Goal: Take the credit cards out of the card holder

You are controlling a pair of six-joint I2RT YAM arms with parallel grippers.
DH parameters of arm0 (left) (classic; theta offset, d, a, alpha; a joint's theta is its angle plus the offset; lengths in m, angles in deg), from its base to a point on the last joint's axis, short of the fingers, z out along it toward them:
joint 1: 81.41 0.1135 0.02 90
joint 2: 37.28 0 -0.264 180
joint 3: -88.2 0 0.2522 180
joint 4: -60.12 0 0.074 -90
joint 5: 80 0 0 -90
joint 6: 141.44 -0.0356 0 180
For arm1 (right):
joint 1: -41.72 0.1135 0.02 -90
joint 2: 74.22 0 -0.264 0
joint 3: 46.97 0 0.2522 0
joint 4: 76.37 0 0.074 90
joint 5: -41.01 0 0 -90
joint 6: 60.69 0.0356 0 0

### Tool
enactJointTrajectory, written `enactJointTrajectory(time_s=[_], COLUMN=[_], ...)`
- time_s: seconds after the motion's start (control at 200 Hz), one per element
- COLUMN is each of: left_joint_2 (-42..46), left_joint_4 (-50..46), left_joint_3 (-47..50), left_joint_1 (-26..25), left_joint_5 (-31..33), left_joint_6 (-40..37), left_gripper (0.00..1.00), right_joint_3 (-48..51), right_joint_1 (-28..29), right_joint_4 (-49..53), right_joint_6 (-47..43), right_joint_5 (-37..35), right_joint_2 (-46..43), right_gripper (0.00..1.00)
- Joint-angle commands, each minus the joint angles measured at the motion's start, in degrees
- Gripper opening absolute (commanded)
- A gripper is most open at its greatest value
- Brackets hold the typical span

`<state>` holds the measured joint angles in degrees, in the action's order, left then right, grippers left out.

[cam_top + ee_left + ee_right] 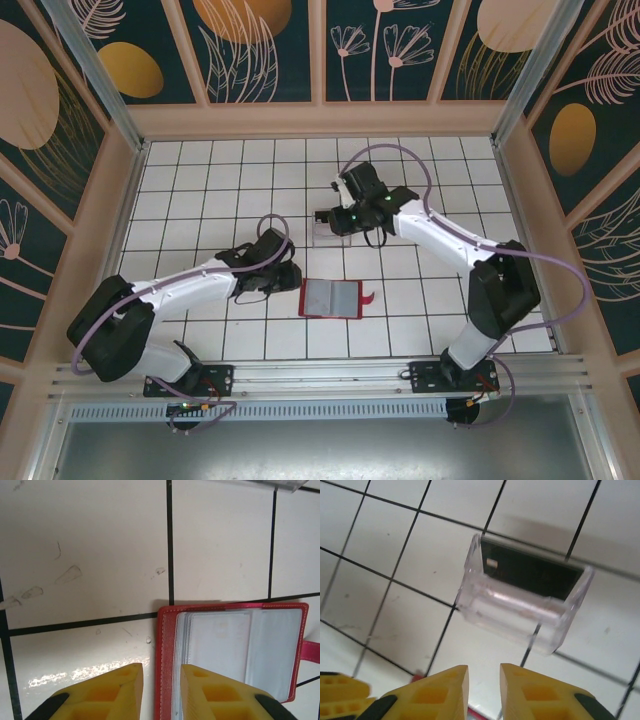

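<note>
The red card holder (330, 298) lies open on the white tiled table, its grey pocket pages (235, 642) facing up and its red tab (311, 651) off to the right. I cannot tell whether pale credit cards sit in those pockets. My left gripper (161, 680) is open by a narrow gap and hangs low over the holder's left edge, one finger over the tile and one over the pages. A dark credit card (530, 572) stands inside a clear plastic box (520, 605). My right gripper (484, 680) hovers just short of that box, narrowly open with nothing between its fingers.
The clear plastic box (323, 226) sits about one tile behind the card holder, with the right gripper (337, 216) beside it. The left gripper (292, 276) is at the holder's left side. Wooden walls ring the tiled floor.
</note>
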<state>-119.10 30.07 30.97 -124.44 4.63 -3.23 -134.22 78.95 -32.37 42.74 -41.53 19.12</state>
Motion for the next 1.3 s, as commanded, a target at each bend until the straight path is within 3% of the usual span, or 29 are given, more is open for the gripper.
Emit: enactJointTrajectory(time_s=[0.0,0.475,1.006,1.296], left_joint_2=[-0.76,0.16,6.12,8.7], left_joint_4=[0.81,3.37,1.63,0.69], left_joint_3=[-1.36,-0.97,4.59,6.48], left_joint_1=[1.33,8.07,15.79,16.47], left_joint_5=[-0.14,-3.86,-4.58,-4.23], left_joint_6=[-1.69,-3.05,-5.38,-5.33], left_gripper=[0.28,0.27,0.27,0.27], right_joint_3=[2.22,10.52,11.74,9.82], right_joint_1=[0.3,6.34,13.24,15.7], right_joint_4=[0.3,-0.44,-6.03,-6.76], right_joint_6=[15.97,33.22,35.62,35.13], right_joint_5=[4.04,5.41,11.63,13.83], right_joint_2=[-2.57,-7.0,2.07,8.69], right_gripper=[0.23,0.25,0.23,0.24])
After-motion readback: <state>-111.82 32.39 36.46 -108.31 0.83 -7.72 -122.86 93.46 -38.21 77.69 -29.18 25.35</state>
